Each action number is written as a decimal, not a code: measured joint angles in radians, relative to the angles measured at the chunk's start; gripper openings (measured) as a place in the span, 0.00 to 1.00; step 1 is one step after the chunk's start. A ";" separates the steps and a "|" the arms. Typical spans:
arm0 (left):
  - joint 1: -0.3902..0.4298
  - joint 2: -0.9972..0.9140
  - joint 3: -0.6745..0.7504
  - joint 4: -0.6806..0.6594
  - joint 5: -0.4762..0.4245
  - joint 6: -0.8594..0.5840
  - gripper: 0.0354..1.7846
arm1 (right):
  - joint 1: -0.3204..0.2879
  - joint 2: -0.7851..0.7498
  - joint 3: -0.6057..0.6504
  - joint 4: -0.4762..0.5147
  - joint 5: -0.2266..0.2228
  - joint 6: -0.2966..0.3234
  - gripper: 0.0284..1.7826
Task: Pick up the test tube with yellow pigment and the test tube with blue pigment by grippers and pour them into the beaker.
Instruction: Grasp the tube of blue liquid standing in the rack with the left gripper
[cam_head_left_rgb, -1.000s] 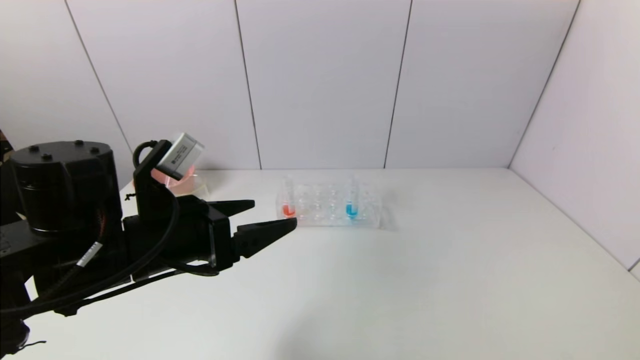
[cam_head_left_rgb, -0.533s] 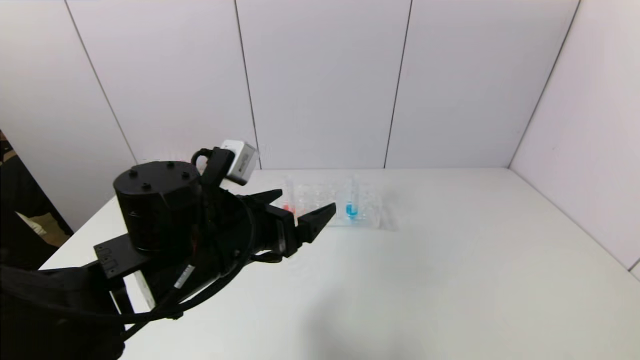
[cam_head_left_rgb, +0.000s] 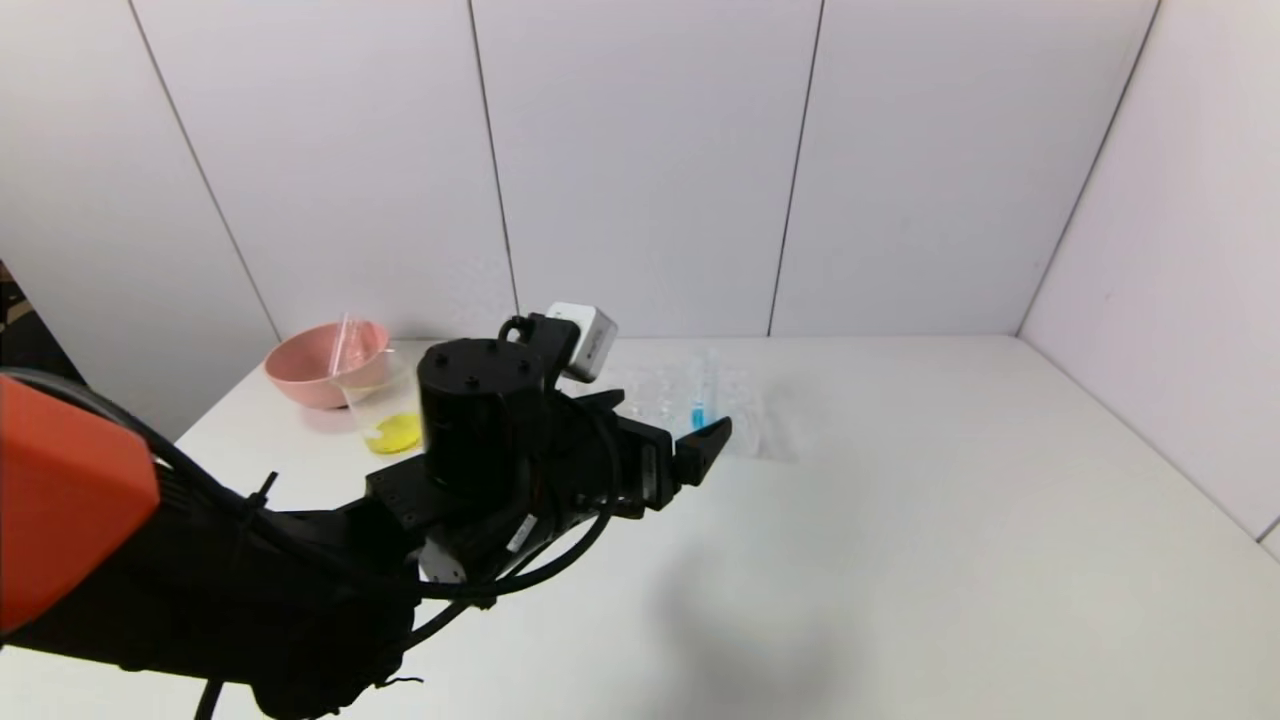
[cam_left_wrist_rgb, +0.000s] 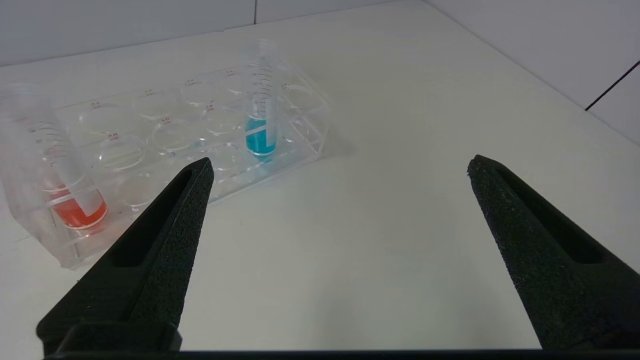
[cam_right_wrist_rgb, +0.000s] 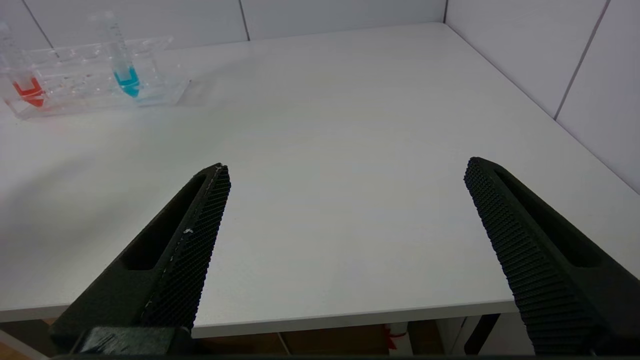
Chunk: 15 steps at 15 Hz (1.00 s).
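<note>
My left gripper (cam_head_left_rgb: 670, 415) is open and empty, well above the table just in front of the clear tube rack (cam_head_left_rgb: 745, 425). In the left wrist view, its open jaws (cam_left_wrist_rgb: 340, 164) frame bare table. The test tube with blue pigment (cam_left_wrist_rgb: 260, 125) stands upright in the rack (cam_left_wrist_rgb: 305, 145), also seen in the head view (cam_head_left_rgb: 700, 400). The beaker (cam_head_left_rgb: 385, 405) holds yellow liquid at its base. A clear tube (cam_head_left_rgb: 347, 342) leans in the pink bowl; I see no yellow in it. My right gripper (cam_right_wrist_rgb: 346, 167) is open and empty by the table's front edge.
A red-liquid tube (cam_left_wrist_rgb: 67, 192) stands at the rack's other end; my left arm hides it in the head view. The pink bowl (cam_head_left_rgb: 310, 372) sits at the back left behind the beaker. White walls close the back and right.
My left arm has swung right, from by the pink bowl to the rack. The bowl and beaker are now uncovered and the red-liquid tube is hidden. The gripper stayed open.
</note>
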 joint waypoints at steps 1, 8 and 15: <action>0.000 0.029 -0.025 0.000 0.010 0.000 0.99 | 0.000 0.000 0.000 0.000 0.000 0.000 0.96; 0.015 0.220 -0.270 0.074 0.055 0.027 0.99 | 0.000 0.000 0.000 0.000 0.000 0.000 0.96; 0.061 0.365 -0.476 0.137 0.116 0.029 0.99 | 0.000 0.000 0.000 0.000 0.000 0.000 0.96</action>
